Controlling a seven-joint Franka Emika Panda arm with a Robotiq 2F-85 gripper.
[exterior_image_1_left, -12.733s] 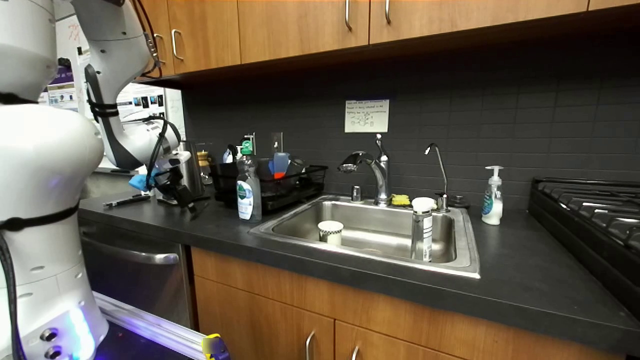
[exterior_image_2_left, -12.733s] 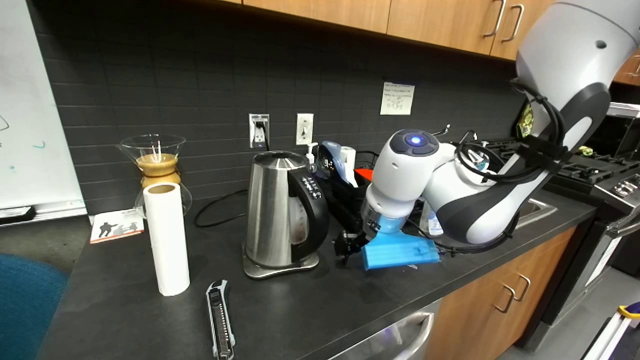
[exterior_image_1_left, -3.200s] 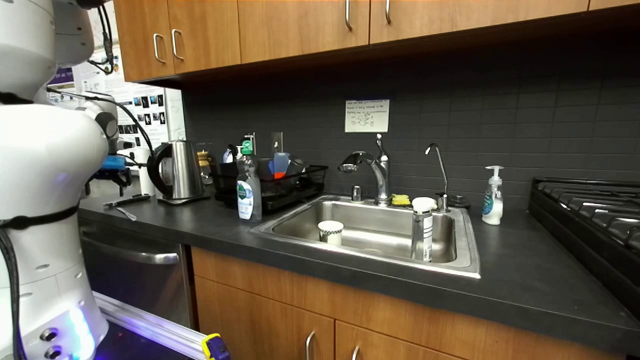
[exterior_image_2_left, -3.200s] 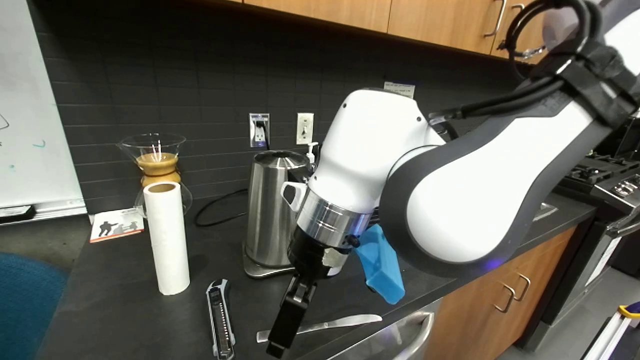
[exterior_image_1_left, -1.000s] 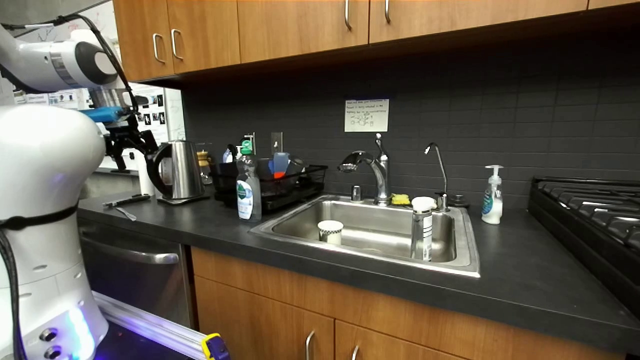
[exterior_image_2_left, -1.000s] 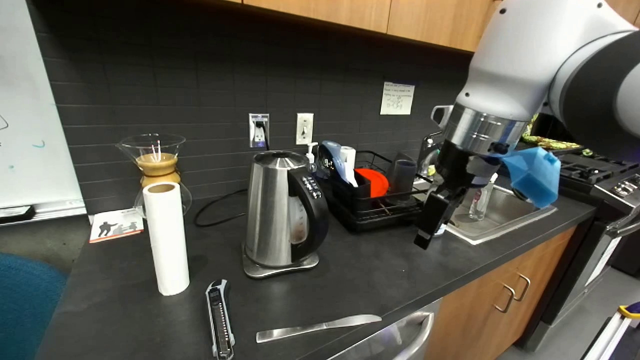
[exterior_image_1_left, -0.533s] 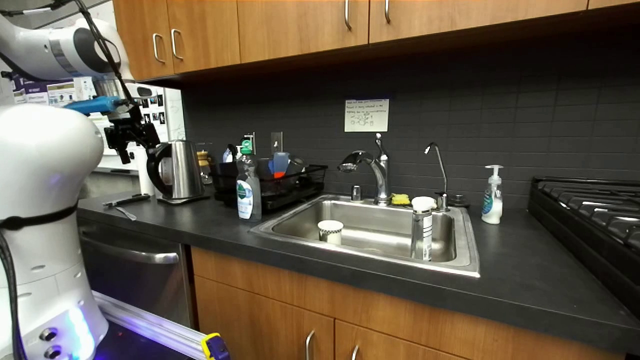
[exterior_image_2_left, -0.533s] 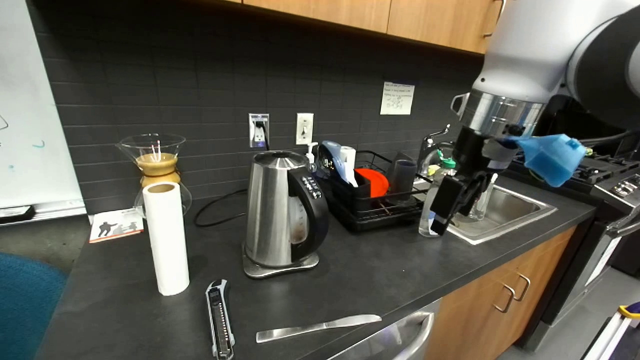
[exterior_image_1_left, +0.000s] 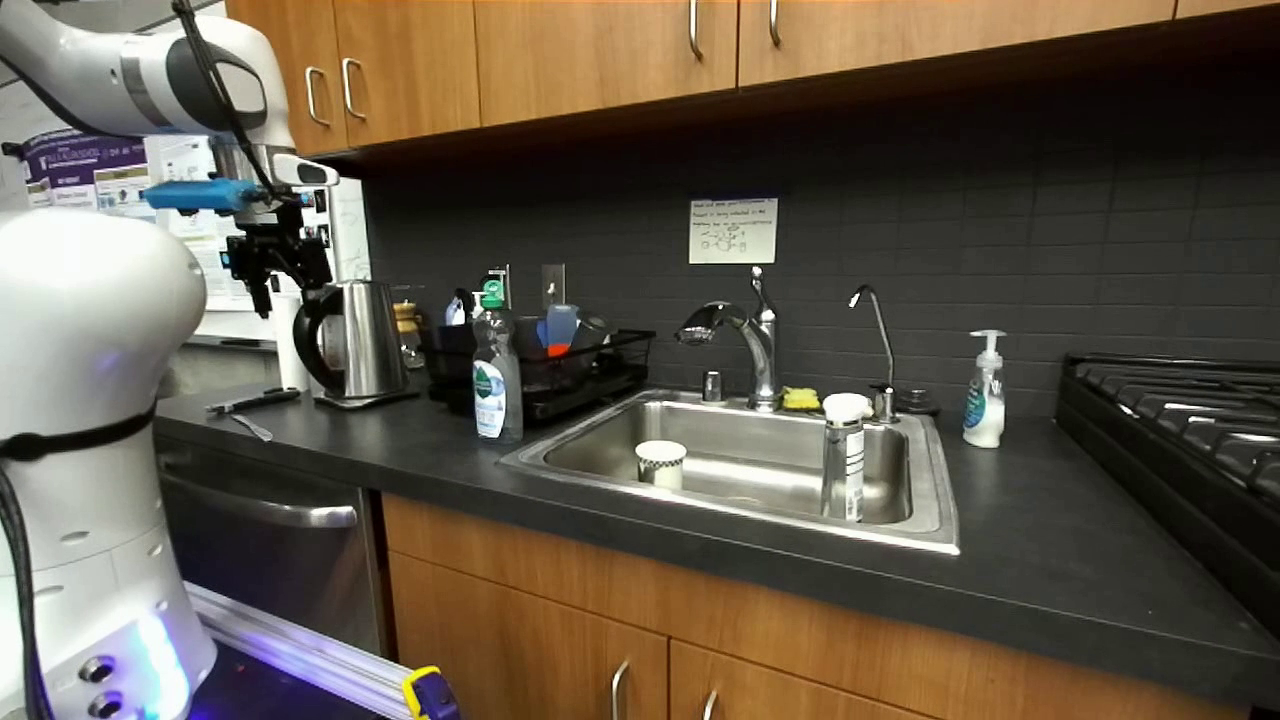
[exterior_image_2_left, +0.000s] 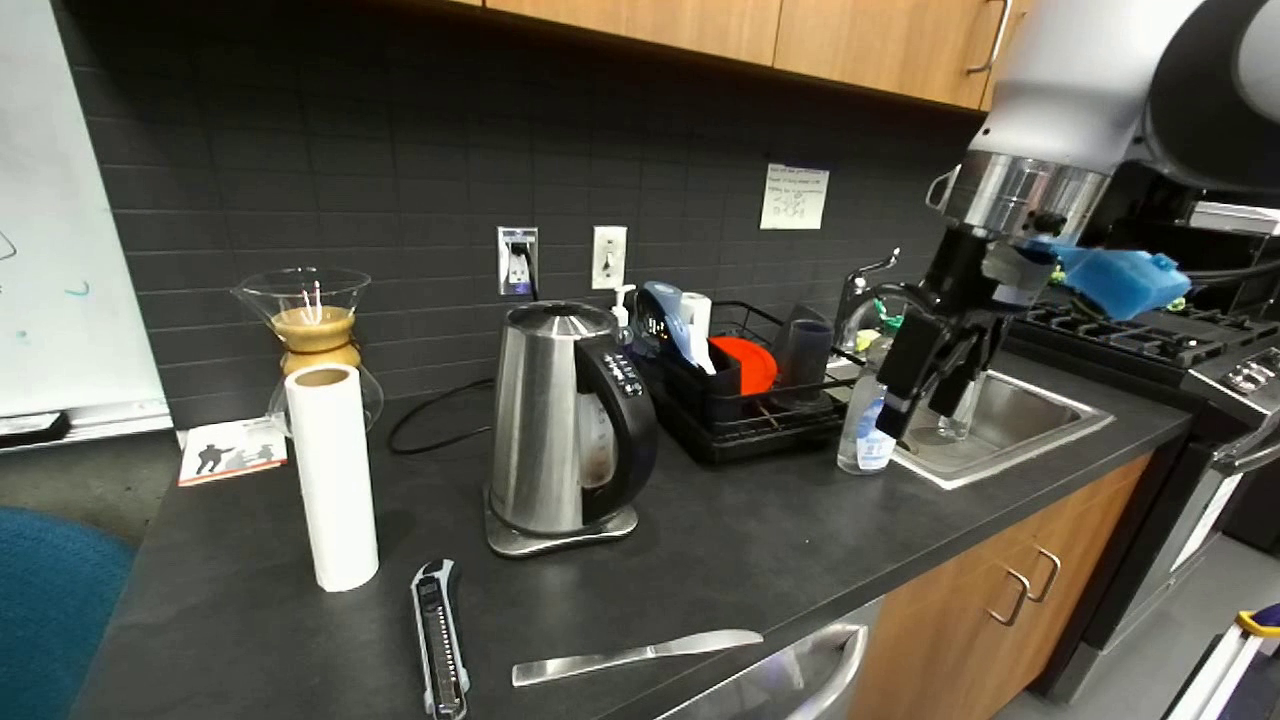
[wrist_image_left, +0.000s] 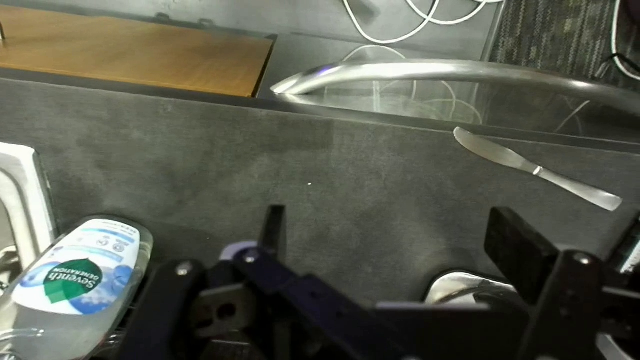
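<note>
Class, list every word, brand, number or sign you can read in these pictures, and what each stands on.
"Seventh GENERATION": on the clear bottle, upside down in the wrist view.
Its remaining print: too small to read.
Wall note: too small.
Purple poster: too blurred.
Leaflet: too blurred.
Kettle, pump bottle, white-capped bottle: any print too small.

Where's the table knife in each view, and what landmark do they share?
In an exterior view, table knife: left, a little below mid-height.
In an exterior view, table knife: bottom centre.
In the wrist view, table knife: right, mid-height.
Shared landmark: dishwasher handle, in all three views.
</note>
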